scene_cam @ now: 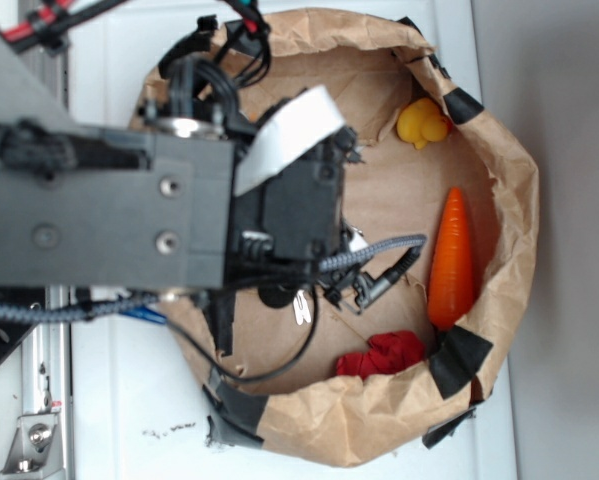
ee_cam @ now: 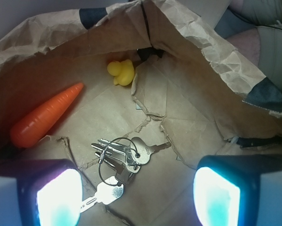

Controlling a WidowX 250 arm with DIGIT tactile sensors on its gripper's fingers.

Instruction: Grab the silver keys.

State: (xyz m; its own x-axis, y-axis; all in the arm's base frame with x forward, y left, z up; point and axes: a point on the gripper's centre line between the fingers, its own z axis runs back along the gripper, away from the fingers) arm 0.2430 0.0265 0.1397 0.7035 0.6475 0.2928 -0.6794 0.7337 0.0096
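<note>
Wrist view: my fingers point(ee_cam: 138, 195) spread wide above the silver keys point(ee_cam: 119, 162); keys sit nearer the left one; closing risks snagging crumpled paper bag point(ee_cam: 188, 117).

soft daylight overall, exterior view slightly blurry and washed out; on the wrist view the gripper point(ee_cam: 138, 195) pads point(ee_cam: 58, 200) glare blown-out white-cyan, keys point(ee_cam: 122, 157) sharp, paper shadowed behind.

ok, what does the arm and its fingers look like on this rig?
Dark grey and black boxy arm with visible screw heads, a white strip of tape across the wrist, and black cables plus one braided grey cable looping off it. From the wrist view, the fingers are black with glowing white-cyan pads.
</note>
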